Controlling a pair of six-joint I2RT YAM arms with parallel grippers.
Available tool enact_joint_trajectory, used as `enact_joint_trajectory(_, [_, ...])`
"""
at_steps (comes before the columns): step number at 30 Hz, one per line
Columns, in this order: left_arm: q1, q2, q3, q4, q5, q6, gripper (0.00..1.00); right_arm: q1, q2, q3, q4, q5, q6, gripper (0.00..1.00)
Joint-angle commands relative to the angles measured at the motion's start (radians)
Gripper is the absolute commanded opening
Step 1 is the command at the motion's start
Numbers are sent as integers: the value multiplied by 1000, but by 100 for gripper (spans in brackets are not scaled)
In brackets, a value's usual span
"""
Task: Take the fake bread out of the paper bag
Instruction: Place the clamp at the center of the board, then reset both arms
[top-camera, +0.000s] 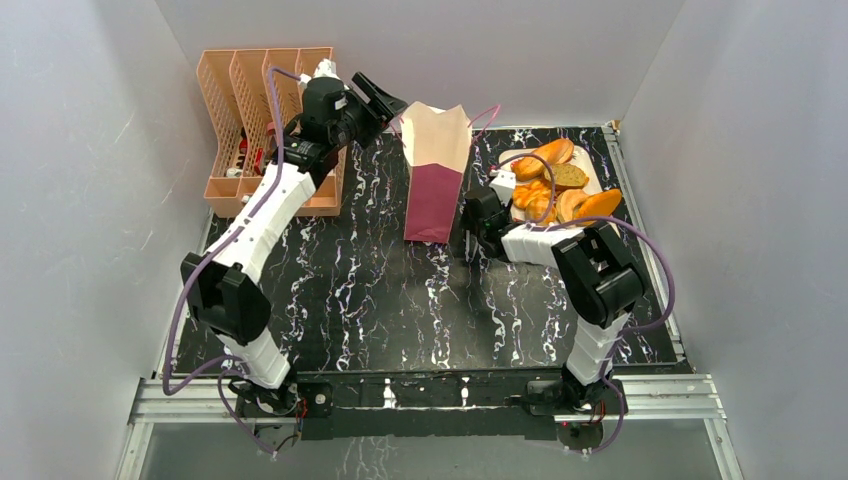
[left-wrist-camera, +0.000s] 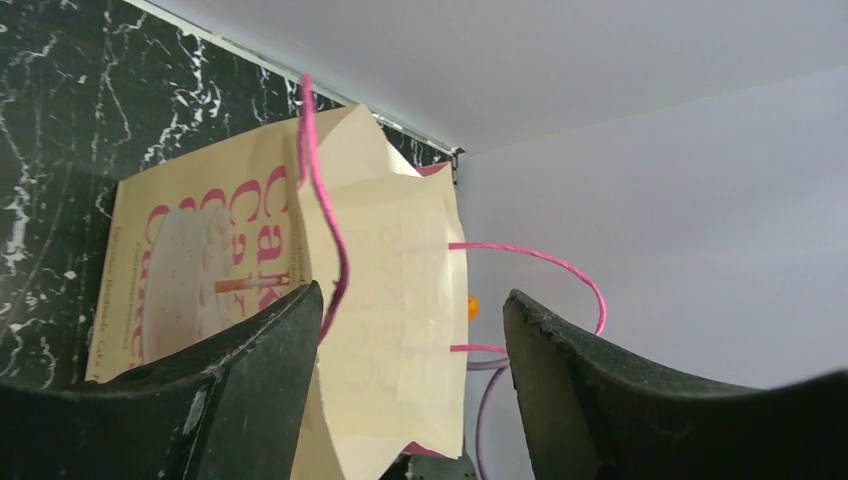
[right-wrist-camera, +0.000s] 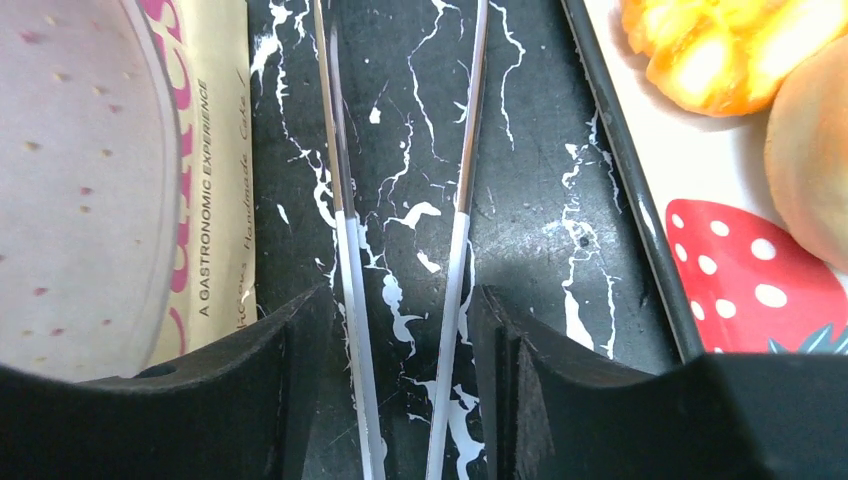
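Black marbled table (top-camera: 380, 300). Peach file rack (top-camera: 225, 110) at back left. Paper bag (top-camera: 437, 170) at back middle, between arms, mouth open. White tray (right-wrist-camera: 700, 190) at back right, apart from bag, piled with fake bread (top-camera: 555, 180). Left jaws apart at bag's mouth, pink handle (left-wrist-camera: 325, 200) beside one finger, nothing gripped. Right jaws low over table between bag and tray, partly apart around two thin metal strips (right-wrist-camera: 457, 250); cannot tell if clamped on them.

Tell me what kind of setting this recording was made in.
Probably a robot lab cell, not a bakery: white walls box in a marbled table, left arm and right arm are bolted at its near edge, and a paper bag and bread tray sit as props.
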Motion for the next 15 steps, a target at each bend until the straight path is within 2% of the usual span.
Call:
enact_joint_trajectory(1, [-9,-87,29,-45,-49,76,66,6,-69,29,10,46,-16,52])
enact_joint_trajectory(7, [-25,-213,-39,-38,-164,190,66,13,-154,15,-11,70,-28,58])
enact_joint_trajectory(8, [-38,-244,-58,-29,-206,228,66,15,-172,11,-16,80,-32,65])
enact_joint_trajectory(9, [-50,-274,-82,-15,-253,267,66,17,-191,5,-21,85,-37,91])
enact_joint_trajectory(10, [-61,-308,-119,-1,-299,301,66,17,-211,-1,-21,92,-41,96])
enact_joint_trajectory(13, [-74,-403,-209,46,-404,388,67,19,-279,-21,-25,103,-53,97])
enact_joint_trajectory(14, [-77,-428,-236,61,-431,415,75,19,-302,-28,-27,112,-57,97])
enact_joint_trajectory(15, [-78,-451,-264,73,-456,445,87,18,-329,-35,-30,127,-62,97])
